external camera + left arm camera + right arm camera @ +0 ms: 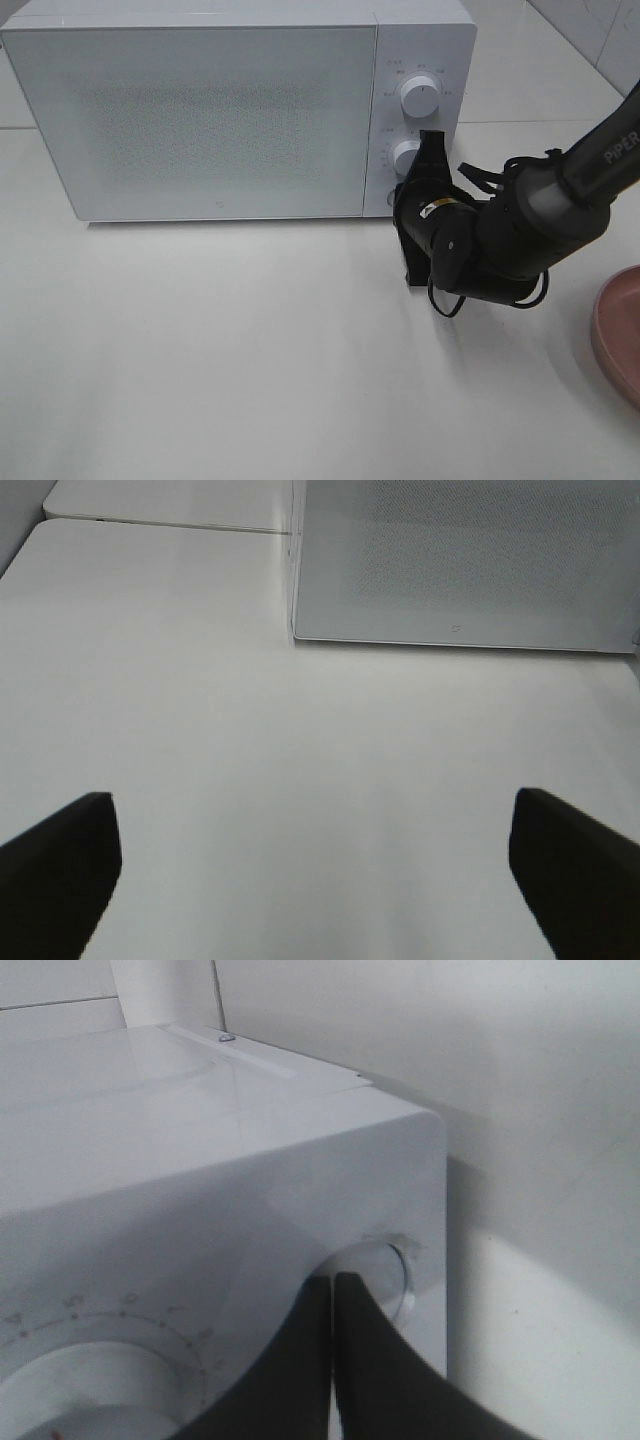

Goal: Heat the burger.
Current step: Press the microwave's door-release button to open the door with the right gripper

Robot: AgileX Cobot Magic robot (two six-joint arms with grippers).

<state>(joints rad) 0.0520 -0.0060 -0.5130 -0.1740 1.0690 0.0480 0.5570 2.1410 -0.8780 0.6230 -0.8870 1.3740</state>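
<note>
The burger is out of view. The white microwave stands at the back of the table with its door closed. My right gripper is shut, with nothing between its fingers, and points at the control panel beside the lower knob. In the right wrist view the closed gripper has its tips against a round button, with a larger marked dial nearby. My left gripper is open over bare table in front of the microwave; it holds nothing and does not show in the exterior view.
A flat pink plate lies at the right edge of the table, close to the right arm. The upper knob sits above the lower one. White table surface stretches in front of the microwave.
</note>
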